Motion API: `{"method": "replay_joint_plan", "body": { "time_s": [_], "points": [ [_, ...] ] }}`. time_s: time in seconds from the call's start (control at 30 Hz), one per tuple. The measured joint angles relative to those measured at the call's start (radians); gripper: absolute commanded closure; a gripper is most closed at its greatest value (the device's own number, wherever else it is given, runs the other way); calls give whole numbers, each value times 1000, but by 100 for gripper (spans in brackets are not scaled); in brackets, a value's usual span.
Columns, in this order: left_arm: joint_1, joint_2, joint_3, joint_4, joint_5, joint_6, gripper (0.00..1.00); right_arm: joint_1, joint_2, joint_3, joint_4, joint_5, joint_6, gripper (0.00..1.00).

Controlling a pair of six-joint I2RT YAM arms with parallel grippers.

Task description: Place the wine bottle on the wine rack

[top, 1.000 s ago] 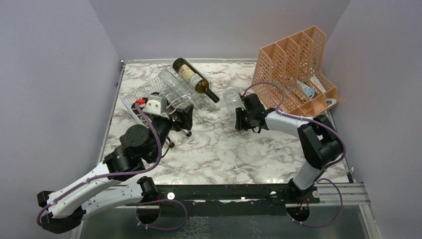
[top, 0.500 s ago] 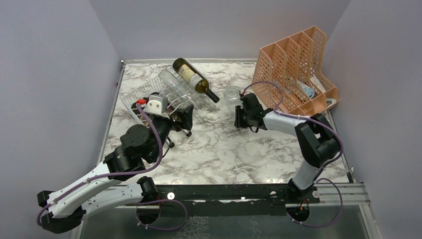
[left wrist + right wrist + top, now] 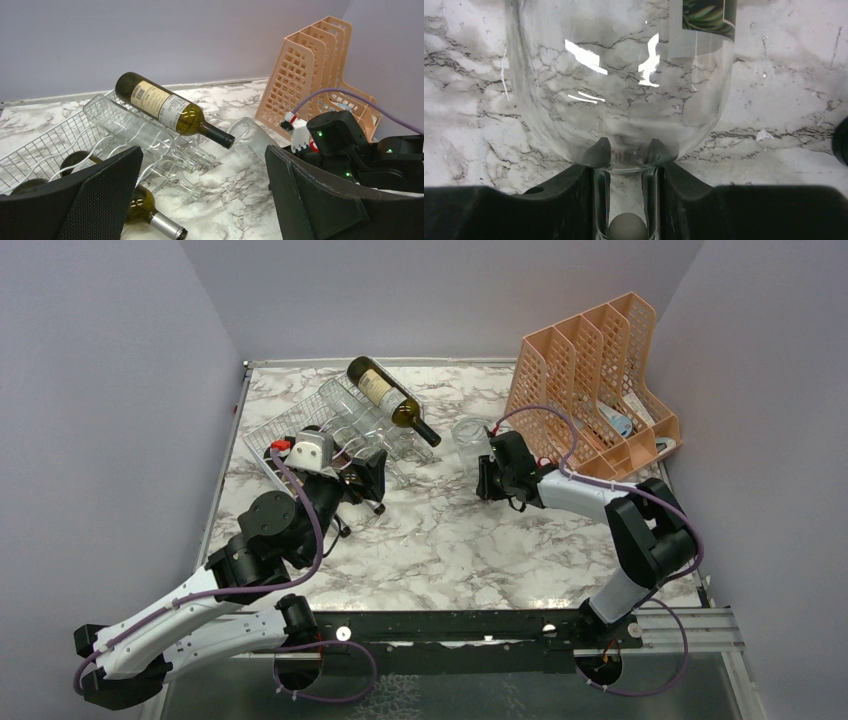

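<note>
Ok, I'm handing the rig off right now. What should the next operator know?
Left end effector: open and empty, at the near edge of the wine rack.
Right end effector: shut on the neck of the clear wine bottle, which sits between the rack and the peach file holder. I cannot tell whether it is lifted off the marble table.
Done: the grasp is made. A dark labelled bottle and other clear bottles already lie on the rack.
Left: carry the clear wine bottle to the rack, lay it in a free cradle, release.
</note>
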Motion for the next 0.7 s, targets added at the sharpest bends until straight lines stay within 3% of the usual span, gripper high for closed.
{"method": "replay_joint_plan", "body": {
  "time_s": [0.4,0.7],
  "points": [
    [0,0,0,0,0,-1,1,0,-163,-130,-29,-35,-19,99],
    [0,-4,0,0,0,-1,1,0,-371,-242,7,-82,-28,99]
  ]
}}
